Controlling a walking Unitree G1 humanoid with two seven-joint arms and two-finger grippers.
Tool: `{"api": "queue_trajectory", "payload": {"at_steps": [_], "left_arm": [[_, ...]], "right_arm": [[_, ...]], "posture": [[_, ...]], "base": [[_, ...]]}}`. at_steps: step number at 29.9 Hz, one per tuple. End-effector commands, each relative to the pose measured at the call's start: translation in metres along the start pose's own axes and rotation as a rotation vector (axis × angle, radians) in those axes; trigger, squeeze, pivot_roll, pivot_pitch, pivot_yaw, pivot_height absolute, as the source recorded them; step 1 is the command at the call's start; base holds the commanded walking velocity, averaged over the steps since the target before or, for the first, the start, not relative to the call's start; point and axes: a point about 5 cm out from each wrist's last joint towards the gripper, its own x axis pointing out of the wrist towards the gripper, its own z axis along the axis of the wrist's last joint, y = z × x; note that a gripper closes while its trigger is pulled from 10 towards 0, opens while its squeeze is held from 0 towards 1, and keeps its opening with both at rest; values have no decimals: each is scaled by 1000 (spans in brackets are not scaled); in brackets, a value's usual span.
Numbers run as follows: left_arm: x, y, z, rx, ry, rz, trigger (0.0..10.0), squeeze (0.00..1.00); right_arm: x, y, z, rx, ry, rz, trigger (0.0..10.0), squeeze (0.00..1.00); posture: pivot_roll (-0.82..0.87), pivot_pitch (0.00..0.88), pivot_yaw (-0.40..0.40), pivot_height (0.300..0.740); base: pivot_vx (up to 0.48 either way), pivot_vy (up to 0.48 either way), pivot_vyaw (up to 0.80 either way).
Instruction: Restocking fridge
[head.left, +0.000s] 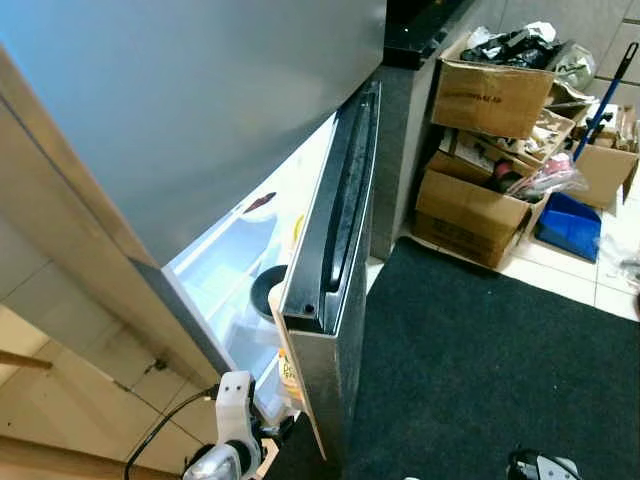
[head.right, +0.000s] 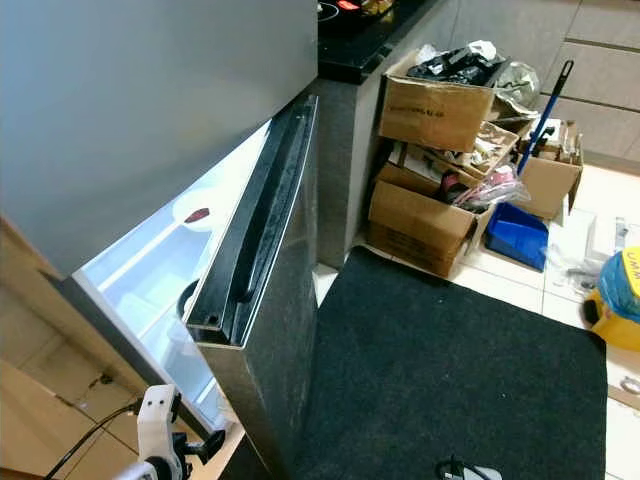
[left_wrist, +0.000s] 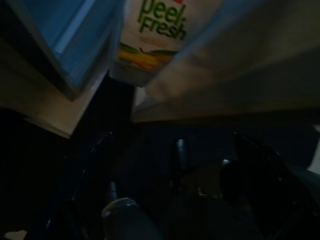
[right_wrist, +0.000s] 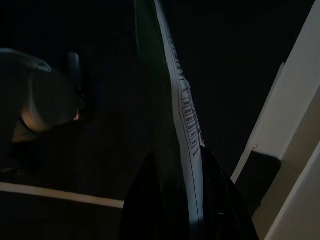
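Observation:
The fridge's lower door (head.left: 335, 300) stands ajar, and the lit inside (head.left: 225, 275) holds a dark bowl (head.left: 268, 290) and a plate (head.right: 195, 212). A Peel Fresh juice carton (left_wrist: 150, 30) stands in the door's bin (head.left: 290, 380). My left gripper (head.right: 205, 447) hangs low in front of the opening, just below that carton, open with nothing between its fingers. In the dark right wrist view, my right gripper (right_wrist: 187, 200) is shut on a thin green and white package (right_wrist: 175, 125) with a printed label. The right arm (head.left: 540, 465) shows at the bottom edge.
The grey upper fridge door (head.left: 200, 90) is closed. A black mat (head.left: 490, 360) covers the floor on the right. Beyond it stand stacked cardboard boxes (head.left: 470, 210), a blue tub (head.left: 570, 225) and a mop handle (head.left: 605, 90). A wooden panel (head.left: 60, 240) flanks the fridge on the left.

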Motion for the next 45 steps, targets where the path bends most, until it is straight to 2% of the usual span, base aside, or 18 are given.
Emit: {"api": "queue_trajectory", "payload": {"at_steps": [1, 11, 14, 17, 21, 27, 30, 31, 32, 34, 35, 37, 38, 39, 40, 41, 43, 45], "left_arm": [[2, -4, 3, -36, -15, -29, 10000, 0], [18, -25, 38, -25, -124, -96, 10000, 0], [22, -27, 53, -55, -173, -25, 10000, 0], [23, -28, 56, -55, -183, -16, 10000, 0], [28, -40, 62, -88, -215, -49, 10000, 0], [31, -50, 69, -78, -242, -71, 10000, 0], [33, -58, 66, -107, -224, -138, 10000, 0], [34, -62, 65, -120, -217, -174, 8000, 0], [34, -67, 64, -135, -210, -224, 0, 0], [36, -79, 61, -139, -187, -324, 0, 0], [36, -79, 61, -139, -187, -324, 0, 0], [37, -105, 53, -66, -125, -509, 0, 0], [37, -105, 53, -66, -125, -509, 0, 0], [37, -114, 50, -34, -101, -572, 0, 0], [35, -139, 41, 50, -39, -747, 0, 0], [35, -139, 41, 50, -39, -747, 0, 0], [29, -164, 31, 165, 38, -943, 0, 0], [23, -180, 24, 231, 110, -1117, 0, 0]], "right_arm": [[0, 1, -5, 1, 14, 4, 10000, 0], [0, 1, -3, -2, 9, 5, 10000, 0], [0, 0, -3, -1, 11, 2, 10000, 0], [0, 0, -4, -1, 12, 1, 10000, 0], [-1, 0, -7, 0, 19, 0, 10000, 0], [0, 0, -5, 2, 14, 1, 10000, 0], [0, 1, -5, 0, 15, 3, 10000, 0], [0, 1, -5, -1, 15, 3, 10000, 0], [0, 1, -5, -1, 15, 3, 10000, 0], [0, 1, -5, -1, 16, 2, 10000, 0], [0, 1, -5, -1, 16, 2, 10000, 0], [0, 0, -5, -1, 15, 1, 10000, 0], [0, 0, -5, -1, 15, 1, 10000, 0], [0, 0, -5, -1, 15, 0, 10000, 0], [0, 0, -5, -1, 14, 0, 10000, 0], [0, 0, -5, -1, 14, 0, 10000, 0], [0, 0, -5, -3, 15, 0, 10000, 0], [0, 0, -5, -3, 14, -1, 10000, 0]], "posture": [[-57, 74, 23, 740], [-59, 74, 21, 740], [-61, 76, 21, 740], [-62, 76, 21, 740], [-64, 78, 24, 740], [-63, 79, 25, 740], [-60, 79, 23, 740], [-60, 79, 23, 740], [-60, 79, 23, 740], [-62, 79, 23, 740], [-62, 79, 23, 740], [-62, 79, 22, 740], [-62, 79, 22, 740], [-62, 79, 22, 740], [-62, 78, 20, 740], [-62, 78, 20, 740], [-66, 79, 20, 740], [-69, 78, 18, 740]], "base": [[0, 0, 0], [0, 0, 0], [0, 0, 0], [0, 0, 0], [0, 0, 0], [0, 0, 0], [0, 0, 0], [0, 0, 0], [0, 0, 0], [0, 0, 0], [0, 0, 0], [0, 0, 0], [0, 0, 0], [0, 0, 0], [0, 0, 0], [0, 0, 0], [0, 0, 0], [0, 0, 0]]}}
